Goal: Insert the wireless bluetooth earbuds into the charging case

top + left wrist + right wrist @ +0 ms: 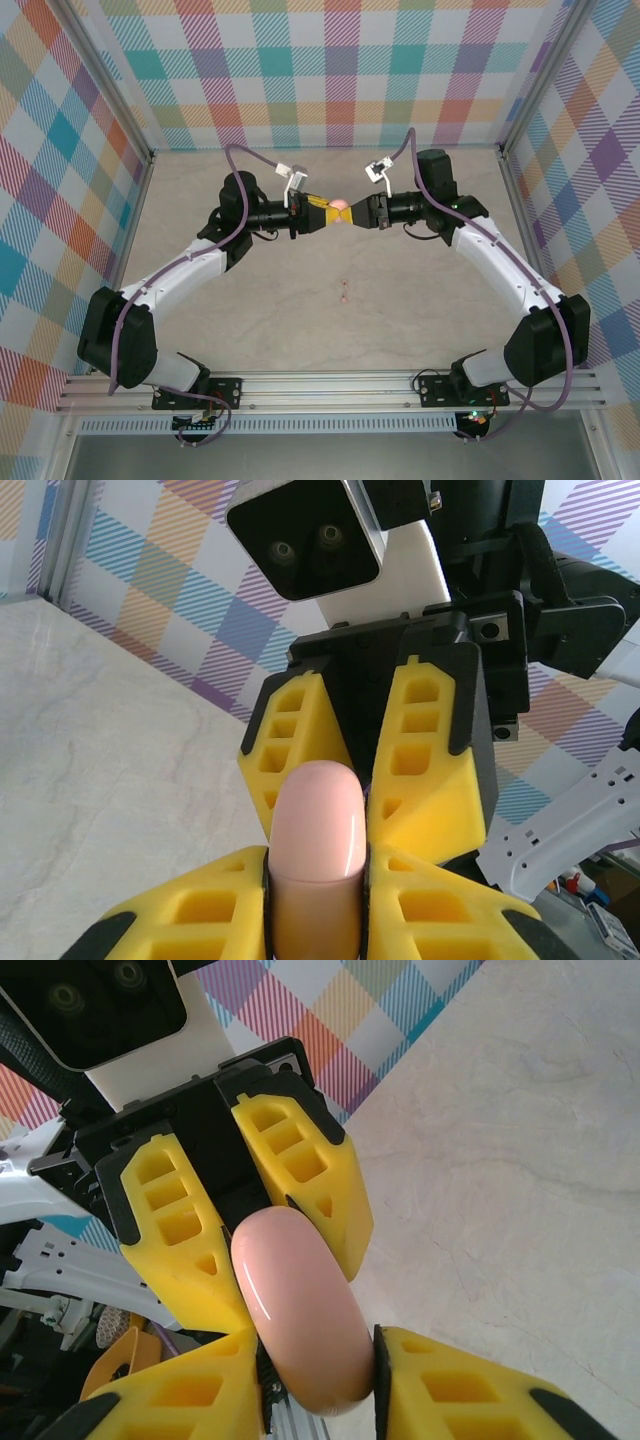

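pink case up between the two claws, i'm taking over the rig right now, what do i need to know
Left claw: shut on the pink case, holding it in the air above the table.
Right claw: closing on the case's opposite end, a gap still beside one pad.
Things: the case looks closed. What look like the pale pink earbuds lie on the table nearer the bases, too small to be sure.
Done: the case is off the table in the left claw's hold.
Left: open the case, fetch the earbuds, seat them inside.
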`<state>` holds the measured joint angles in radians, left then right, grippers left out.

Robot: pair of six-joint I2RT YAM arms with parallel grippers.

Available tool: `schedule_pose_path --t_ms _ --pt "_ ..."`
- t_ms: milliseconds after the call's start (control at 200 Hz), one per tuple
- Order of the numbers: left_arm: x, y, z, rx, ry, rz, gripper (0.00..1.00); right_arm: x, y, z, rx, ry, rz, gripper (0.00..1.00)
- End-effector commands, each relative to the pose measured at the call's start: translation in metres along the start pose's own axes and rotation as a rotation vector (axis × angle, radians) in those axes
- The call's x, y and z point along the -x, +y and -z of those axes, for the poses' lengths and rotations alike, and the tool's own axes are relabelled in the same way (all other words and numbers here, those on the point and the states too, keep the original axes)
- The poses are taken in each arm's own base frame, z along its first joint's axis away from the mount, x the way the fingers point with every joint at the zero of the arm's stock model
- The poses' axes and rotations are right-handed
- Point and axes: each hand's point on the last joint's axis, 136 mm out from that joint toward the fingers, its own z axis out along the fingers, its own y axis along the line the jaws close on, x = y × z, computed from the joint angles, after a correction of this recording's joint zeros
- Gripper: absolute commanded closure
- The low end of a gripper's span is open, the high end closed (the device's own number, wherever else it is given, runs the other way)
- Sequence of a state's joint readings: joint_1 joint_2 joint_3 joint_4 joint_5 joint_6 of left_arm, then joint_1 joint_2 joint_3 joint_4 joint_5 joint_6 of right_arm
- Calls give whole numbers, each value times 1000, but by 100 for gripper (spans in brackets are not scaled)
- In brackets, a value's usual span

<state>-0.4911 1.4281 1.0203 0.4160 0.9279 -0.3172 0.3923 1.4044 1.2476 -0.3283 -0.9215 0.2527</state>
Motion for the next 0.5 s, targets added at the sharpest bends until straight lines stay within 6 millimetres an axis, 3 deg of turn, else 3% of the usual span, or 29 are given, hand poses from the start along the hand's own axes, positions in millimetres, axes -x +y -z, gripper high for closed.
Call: schedule_pose_path --t_ms 0,495 --pt "12 -18 -6 -60 -3 -57 76 14 20 2 57 -21 80 72" --pt "4 -20 -15 -102 56 -13 66 14 30 4 78 -13 92 79"
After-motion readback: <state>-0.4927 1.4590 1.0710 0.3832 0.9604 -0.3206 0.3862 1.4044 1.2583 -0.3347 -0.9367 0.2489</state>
